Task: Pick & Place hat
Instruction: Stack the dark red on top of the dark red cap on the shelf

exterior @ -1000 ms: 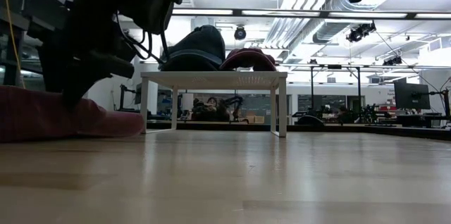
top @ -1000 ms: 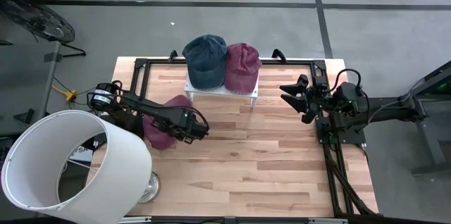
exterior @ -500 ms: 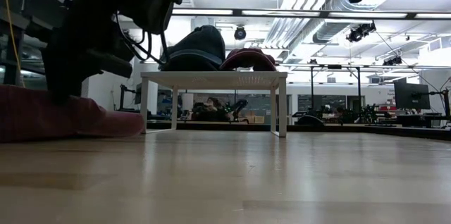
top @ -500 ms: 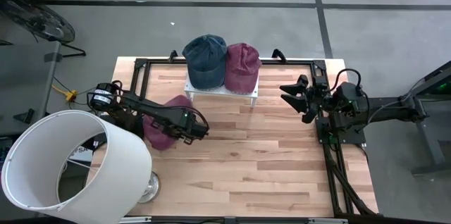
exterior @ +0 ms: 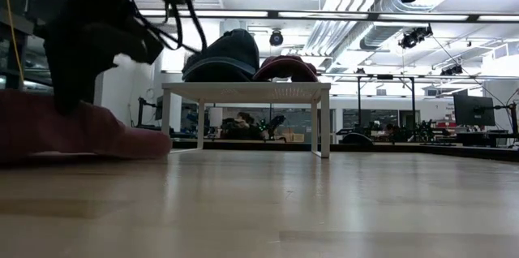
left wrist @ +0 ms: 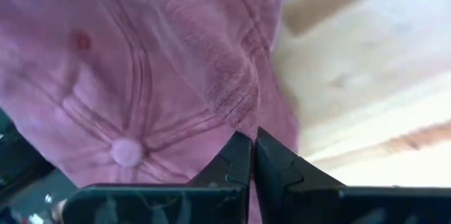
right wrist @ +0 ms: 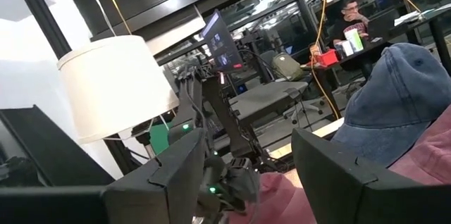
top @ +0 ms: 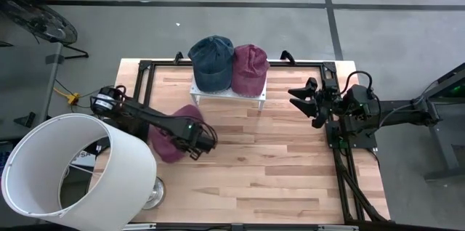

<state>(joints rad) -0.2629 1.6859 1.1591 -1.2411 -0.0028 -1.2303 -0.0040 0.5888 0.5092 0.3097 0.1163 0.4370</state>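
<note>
A pink cap (top: 164, 142) lies on the wooden table at the left, its crown up; it also shows in the low view (exterior: 81, 132). My left gripper (top: 195, 141) is at the cap's right side, shut on it. A blue cap (top: 212, 62) and a maroon cap (top: 250, 68) rest on a small white stand (top: 251, 94) at the table's far edge. My right gripper (top: 302, 99) waits open above the table's right side, holding nothing. My left gripper pinches a fold of the pink cap's cloth (left wrist: 242, 120) between its two shut fingers, at the cap's edge below the stitched seam and away from the top button (left wrist: 127, 152). The fingers slant down onto it from above. The cap rests on the table.
A large white lampshade (top: 73, 167) stands over the table's near left corner. A black frame (top: 145, 67) runs along the far and side edges. Bare wood lies open in the middle and near right (top: 276, 173).
My left gripper has shut on the pink cap and moved a little toward the table's near edge. The cap has slid with it along the table, toward the near edge and away from the white stand.
</note>
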